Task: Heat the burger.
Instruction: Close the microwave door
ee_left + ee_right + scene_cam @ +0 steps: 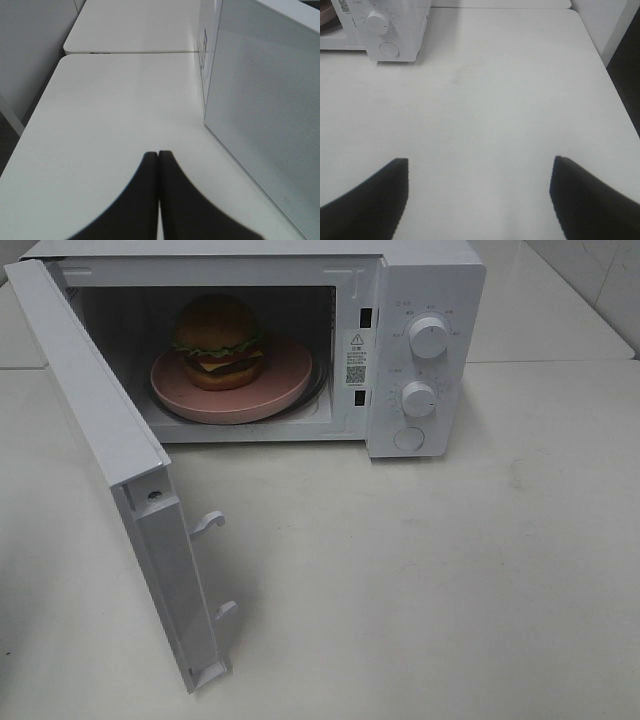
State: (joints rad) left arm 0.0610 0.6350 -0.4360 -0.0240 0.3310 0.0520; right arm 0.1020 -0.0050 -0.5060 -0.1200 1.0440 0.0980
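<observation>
The burger (219, 342), with a golden-brown bun, green lettuce, yellow cheese and dark patty, sits on a round pink plate (270, 395) inside the white microwave (430, 280). The microwave door (110, 450) stands wide open, swung out to the left. Neither gripper shows in the exterior high view. In the left wrist view my left gripper (158, 154) is shut and empty above the table, beside the outer face of the door (270, 115). In the right wrist view my right gripper (480, 167) is open and empty over bare table, away from the microwave's control panel (385, 30).
The microwave has two round knobs (429, 337) (418, 399) and a round button (408, 439) on its right panel. The white table (420, 580) spreads in front of it. The table's left edge (30, 120) and right edge (615, 95) drop to the floor.
</observation>
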